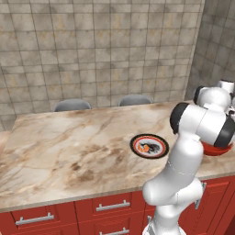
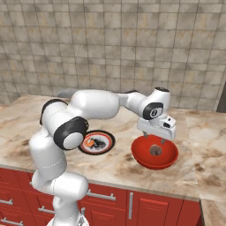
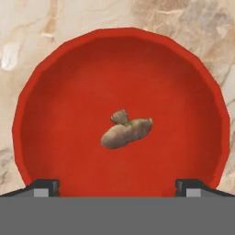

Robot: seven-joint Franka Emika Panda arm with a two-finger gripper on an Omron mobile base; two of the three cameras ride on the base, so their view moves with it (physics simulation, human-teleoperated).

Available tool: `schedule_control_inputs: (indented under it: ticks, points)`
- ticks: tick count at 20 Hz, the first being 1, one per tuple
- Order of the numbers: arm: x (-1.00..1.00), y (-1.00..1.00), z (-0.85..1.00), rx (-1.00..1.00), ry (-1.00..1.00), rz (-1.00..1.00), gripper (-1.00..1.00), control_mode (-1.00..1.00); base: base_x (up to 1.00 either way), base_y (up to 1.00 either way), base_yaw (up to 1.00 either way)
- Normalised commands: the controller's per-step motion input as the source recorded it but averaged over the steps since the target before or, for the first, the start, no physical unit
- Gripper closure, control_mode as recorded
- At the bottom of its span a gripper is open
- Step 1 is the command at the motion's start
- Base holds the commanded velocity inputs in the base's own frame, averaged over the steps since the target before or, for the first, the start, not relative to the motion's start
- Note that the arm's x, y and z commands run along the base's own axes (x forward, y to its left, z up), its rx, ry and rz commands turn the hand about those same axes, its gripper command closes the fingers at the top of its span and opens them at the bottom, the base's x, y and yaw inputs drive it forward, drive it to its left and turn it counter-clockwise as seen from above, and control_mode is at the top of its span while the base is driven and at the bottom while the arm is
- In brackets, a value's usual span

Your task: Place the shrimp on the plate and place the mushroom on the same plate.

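Mushroom [image 3: 126, 133]: greyish-brown. Bowl [image 3: 59, 92]: plain red. Plate [image 1: 149, 146]: black rim, red ring, white centre. Shrimp [image 2: 89, 143]: orange. Surface [image 1: 69, 147]: beige-brown marbled.

No legible text, label, brand, number or sign appeared on any surface. The plate [image 2: 97, 142] bore only a dark figure on its white centre, which could not be read as lettering.

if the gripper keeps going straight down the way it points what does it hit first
Most likely the mushroom lying in the red bowl: the open gripper points at it from above.
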Motion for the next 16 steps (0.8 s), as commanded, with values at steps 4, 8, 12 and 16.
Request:
schedule_control_inputs:
  ticks: [4,8,12,16]
  points:
    - [0.31,-0.17,-0.23,0.02,0.0,0.0,-1.0,-1.0,0.0,0.0,0.0]
    - [0.08,-0.24,-0.16,0.02,0.0,0.0,-1.0,-1.0,0.0,0.0,0.0]
    - [0.09,-0.14,-0.18,0.01,0.0,0.0,-1.0,-1.0,0.0,0.0,0.0]
    - [0.01,0.0,-0.13,0.0,0.0,0.0,-1.0,-1.0,0.0,0.0,0.0]
